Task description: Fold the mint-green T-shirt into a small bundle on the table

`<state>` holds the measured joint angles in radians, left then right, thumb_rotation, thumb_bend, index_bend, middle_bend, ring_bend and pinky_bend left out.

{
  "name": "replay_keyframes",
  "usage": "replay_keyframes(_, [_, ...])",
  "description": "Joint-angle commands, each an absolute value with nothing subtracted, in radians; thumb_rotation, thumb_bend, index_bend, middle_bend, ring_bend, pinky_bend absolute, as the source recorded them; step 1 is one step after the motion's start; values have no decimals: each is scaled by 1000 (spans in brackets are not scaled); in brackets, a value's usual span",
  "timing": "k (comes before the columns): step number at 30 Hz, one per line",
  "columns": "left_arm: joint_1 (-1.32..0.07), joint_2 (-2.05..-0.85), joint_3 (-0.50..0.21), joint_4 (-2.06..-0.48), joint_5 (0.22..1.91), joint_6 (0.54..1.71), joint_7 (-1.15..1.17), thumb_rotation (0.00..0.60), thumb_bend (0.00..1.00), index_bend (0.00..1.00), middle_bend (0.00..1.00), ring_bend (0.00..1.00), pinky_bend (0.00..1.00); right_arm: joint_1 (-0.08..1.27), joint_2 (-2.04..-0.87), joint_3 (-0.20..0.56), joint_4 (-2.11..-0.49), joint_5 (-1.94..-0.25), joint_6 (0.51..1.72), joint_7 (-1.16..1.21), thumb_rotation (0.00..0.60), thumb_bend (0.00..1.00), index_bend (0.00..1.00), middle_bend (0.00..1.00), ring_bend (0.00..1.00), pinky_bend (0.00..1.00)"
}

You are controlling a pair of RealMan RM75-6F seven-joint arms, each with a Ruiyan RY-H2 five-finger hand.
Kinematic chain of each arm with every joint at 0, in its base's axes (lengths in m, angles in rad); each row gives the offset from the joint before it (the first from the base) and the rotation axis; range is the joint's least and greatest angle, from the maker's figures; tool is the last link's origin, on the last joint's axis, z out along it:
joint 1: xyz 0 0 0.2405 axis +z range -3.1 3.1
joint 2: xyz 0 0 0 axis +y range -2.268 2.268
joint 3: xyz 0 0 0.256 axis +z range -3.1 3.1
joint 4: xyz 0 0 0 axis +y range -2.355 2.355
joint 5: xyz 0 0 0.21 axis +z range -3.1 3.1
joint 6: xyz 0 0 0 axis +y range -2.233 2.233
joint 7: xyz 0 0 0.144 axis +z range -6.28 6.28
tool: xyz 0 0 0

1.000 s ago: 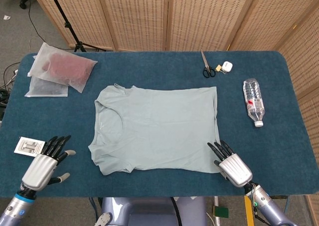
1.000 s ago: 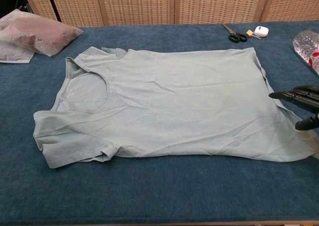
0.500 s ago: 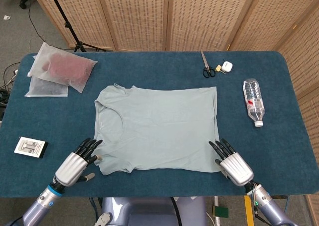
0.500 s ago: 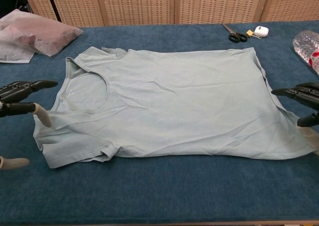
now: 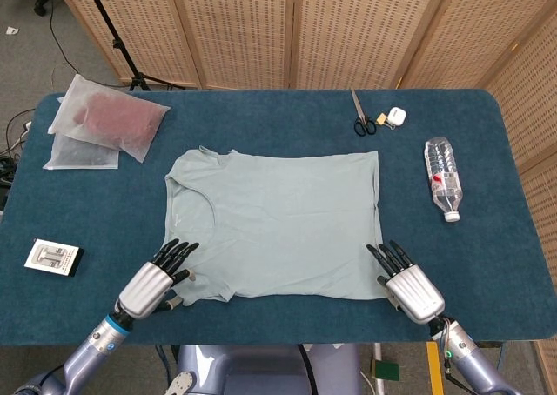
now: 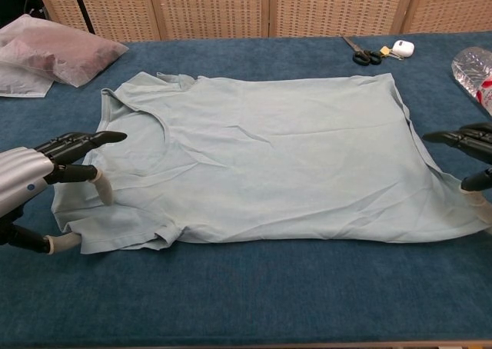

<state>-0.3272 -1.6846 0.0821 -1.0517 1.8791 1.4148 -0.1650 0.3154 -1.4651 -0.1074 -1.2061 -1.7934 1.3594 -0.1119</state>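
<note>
Head view: my left hand [image 5: 157,281] hovered spread and empty at the mint-green T-shirt's [image 5: 278,221] sleeve, my right hand [image 5: 407,284] pinching the hem corner.

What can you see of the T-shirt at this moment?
The T-shirt is mint-green, thin, soft-looking fabric, lying flat and unfolded on the blue table, slightly wrinkled. Its round neckline and short sleeves point toward the robot's left side, its hem toward the right. The near sleeve is partly folded under. The left hand is at the near sleeve, fingers spread over its edge; the right hand sits at the near hem corner. Neither has lifted the cloth.
</note>
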Motion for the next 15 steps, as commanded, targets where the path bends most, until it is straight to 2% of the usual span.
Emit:
replay_keyframes(1, [-332,-1694,83,-1045,1872,1416,-168,600,296,499,0,0,0,316,-1464,-108,-1207,-1794,1359,-112,600,466,657,0,0,0])
replay_keyframes(7, [-333,-1704,93,-1033,1861,1422,-170,600,346,660,0,0,0,316,-1462,-107,-1210,-1791,1360,-111,600,466,658,0,0,0])
replay_keyframes(10, [-332,-1710,100,-1027,1852,1428,-184,600,387,704,0,0,0,315,-1461,-108,-1212,-1791,1362,-112,600,466,659,0,0,0])
replay_keyframes(15, [-330,-1717,107,-1009,1841,1442,-203,600,465,725,0,0,0,315,-1461,-109,-1213,-1791,1362,-112,600,466,659,0,0,0])
